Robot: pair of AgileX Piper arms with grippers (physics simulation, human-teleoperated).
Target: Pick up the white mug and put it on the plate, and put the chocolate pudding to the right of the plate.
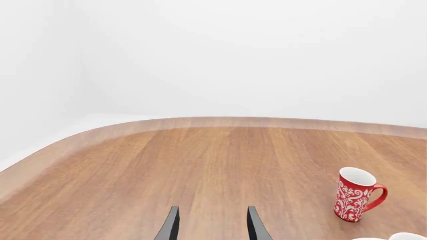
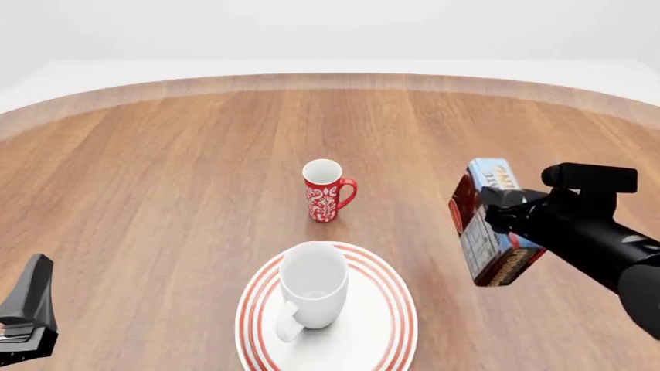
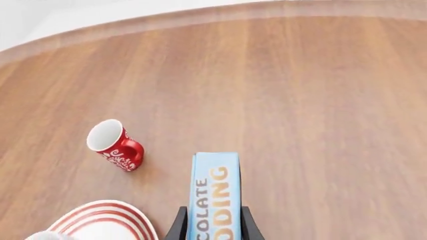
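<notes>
Right arm [image 2: 603, 239] reaching in from the near right, tilted, jaws of the right gripper [image 3: 211, 222] clamped on the pudding [image 2: 492, 222], held clear above the tabletop [image 2: 154, 170] to the right of the plate [image 2: 397, 325]. Left gripper [image 1: 212, 225] parked low at the near left, jaws parted, gripping nothing. White mug [image 2: 311, 297] upright on the plate. Red mug [image 2: 326, 190] just beyond. Bare wood far and left, curved edge distant.
</notes>
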